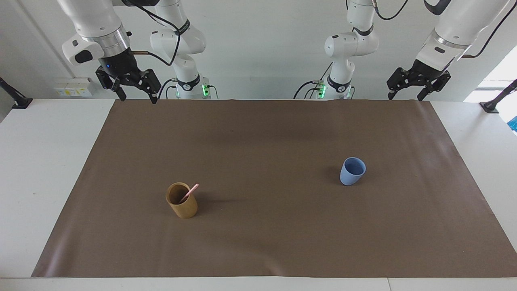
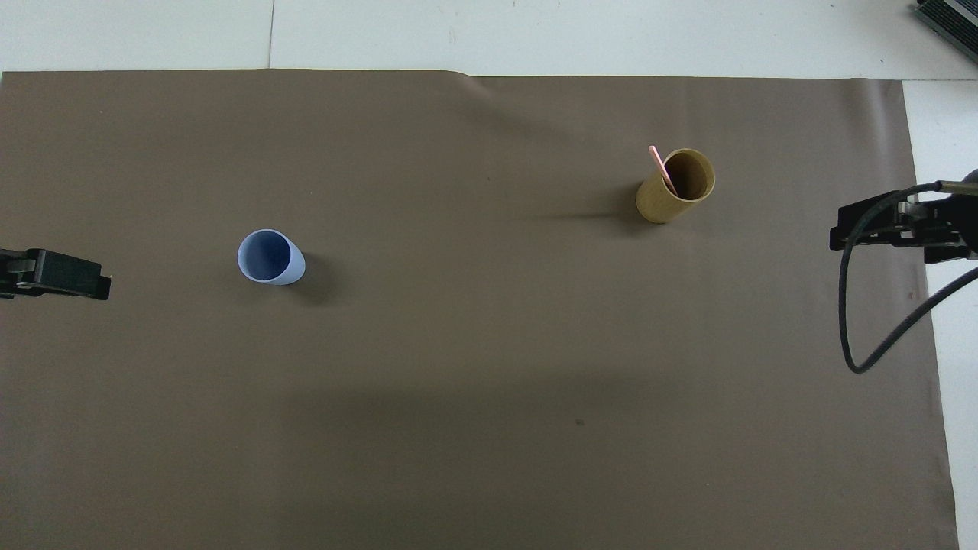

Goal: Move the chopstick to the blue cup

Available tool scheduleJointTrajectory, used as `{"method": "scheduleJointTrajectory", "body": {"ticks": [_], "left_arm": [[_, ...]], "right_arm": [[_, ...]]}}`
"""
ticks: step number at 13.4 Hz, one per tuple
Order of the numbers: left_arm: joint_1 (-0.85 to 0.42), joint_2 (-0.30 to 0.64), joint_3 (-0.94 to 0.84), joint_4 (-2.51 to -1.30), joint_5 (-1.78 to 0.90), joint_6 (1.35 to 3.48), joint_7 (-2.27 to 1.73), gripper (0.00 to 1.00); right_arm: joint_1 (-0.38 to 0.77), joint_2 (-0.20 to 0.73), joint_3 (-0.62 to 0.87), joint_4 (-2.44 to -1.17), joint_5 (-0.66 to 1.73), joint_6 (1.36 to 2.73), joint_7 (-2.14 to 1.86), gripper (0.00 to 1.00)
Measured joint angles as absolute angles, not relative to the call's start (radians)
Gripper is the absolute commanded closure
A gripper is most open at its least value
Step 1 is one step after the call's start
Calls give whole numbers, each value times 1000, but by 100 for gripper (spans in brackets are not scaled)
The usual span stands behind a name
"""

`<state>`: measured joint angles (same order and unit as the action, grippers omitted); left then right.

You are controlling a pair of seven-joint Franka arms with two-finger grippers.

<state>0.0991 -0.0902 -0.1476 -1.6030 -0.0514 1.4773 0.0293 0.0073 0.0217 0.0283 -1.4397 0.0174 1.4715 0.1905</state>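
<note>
A pale pink chopstick leans inside the tan-brown cup, its tip poking above the rim; in the overhead view the chopstick rests against the rim of that cup. The blue cup stands upright and empty toward the left arm's end of the mat, also seen as the blue cup from above. My right gripper hangs open in the air over the mat's edge at its own end. My left gripper hangs open over the mat at its own end. Neither holds anything.
A brown mat covers most of the white table. The tan cup stands farther from the robots than the blue cup, toward the right arm's end. A black cable loops below the right gripper; the left gripper shows at the frame edge.
</note>
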Motion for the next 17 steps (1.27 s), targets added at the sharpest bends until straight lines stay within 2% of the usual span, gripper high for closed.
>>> {"method": "scheduleJointTrajectory", "body": {"ticks": [6,8,14,17], "left_arm": [[99,-90,-150,-1603,-52,1485,29,0],[99,-89,-153,-1621,-53,1558,24,0],[77,-6,-169,-1858,-59,1961,-39,0],[65,59,-169,-1903,-59,2076,-61,0]], "right_arm": [[7,22,28,-1440,17,1472,191,0],[7,22,28,-1440,17,1483,191,0],[8,28,28,-1442,17,1524,191,0],[6,28,25,-1442,17,1524,191,0]]}}
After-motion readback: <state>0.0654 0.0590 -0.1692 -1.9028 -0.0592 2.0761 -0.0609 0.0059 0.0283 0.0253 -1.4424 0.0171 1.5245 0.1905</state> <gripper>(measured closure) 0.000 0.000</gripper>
